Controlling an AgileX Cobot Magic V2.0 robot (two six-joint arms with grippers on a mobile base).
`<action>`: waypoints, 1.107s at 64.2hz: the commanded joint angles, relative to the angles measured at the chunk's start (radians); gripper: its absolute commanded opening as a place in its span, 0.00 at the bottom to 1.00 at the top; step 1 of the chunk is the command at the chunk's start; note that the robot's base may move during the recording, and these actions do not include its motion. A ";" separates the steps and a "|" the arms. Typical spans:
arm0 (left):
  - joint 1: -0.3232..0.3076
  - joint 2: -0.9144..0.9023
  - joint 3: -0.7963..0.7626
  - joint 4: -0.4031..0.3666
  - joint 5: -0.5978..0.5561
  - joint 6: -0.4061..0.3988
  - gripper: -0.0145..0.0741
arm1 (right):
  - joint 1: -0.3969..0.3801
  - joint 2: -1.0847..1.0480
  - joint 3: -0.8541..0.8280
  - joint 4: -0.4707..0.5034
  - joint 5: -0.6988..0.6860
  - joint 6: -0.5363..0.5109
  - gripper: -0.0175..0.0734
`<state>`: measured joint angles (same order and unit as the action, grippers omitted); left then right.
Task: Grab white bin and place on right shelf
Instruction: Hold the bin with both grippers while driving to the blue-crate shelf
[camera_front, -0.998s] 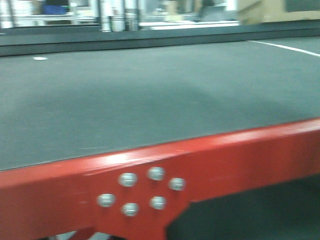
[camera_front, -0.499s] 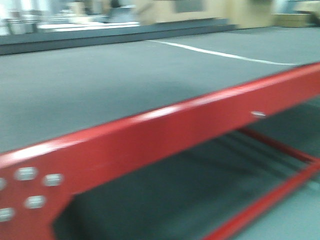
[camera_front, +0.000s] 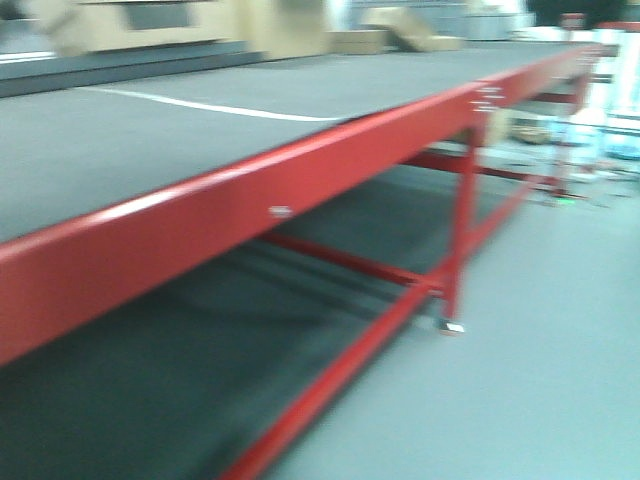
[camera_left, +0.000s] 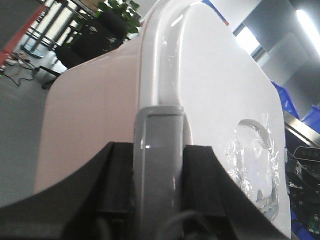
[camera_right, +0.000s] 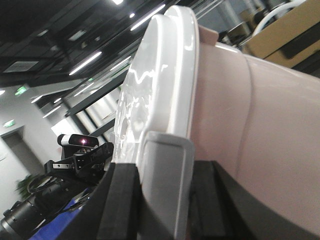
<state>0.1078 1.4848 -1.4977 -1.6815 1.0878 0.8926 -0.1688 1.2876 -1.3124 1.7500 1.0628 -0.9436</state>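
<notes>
left wrist and right wrist views show left claw (camera_left: 157, 160) and right claw (camera_right: 165, 185) each clamped on the bin (camera_left: 95, 115) lid's rim, bin between them; shelf just in sight at the left wrist view's right edge, only the bench (camera_front: 200, 215) ahead.

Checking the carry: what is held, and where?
The pale beige plastic bin, gripped at its white lid's rim: left gripper one end, right gripper the other.

Blur softens the red-framed table (camera_front: 200, 215); frame edges crop the white bin (camera_left: 90, 110).
</notes>
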 joint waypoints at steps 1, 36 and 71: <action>-0.049 -0.054 -0.039 -0.067 0.228 0.020 0.07 | 0.029 -0.041 -0.043 0.161 0.151 -0.015 0.45; -0.049 -0.054 -0.039 -0.067 0.228 0.020 0.07 | 0.029 -0.041 -0.043 0.161 0.151 -0.015 0.45; -0.049 -0.054 -0.039 -0.067 0.228 0.020 0.07 | 0.029 -0.041 -0.043 0.161 0.151 -0.015 0.45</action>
<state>0.1060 1.4848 -1.4977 -1.6815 1.0854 0.8910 -0.1688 1.2876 -1.3124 1.7557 1.0622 -0.9454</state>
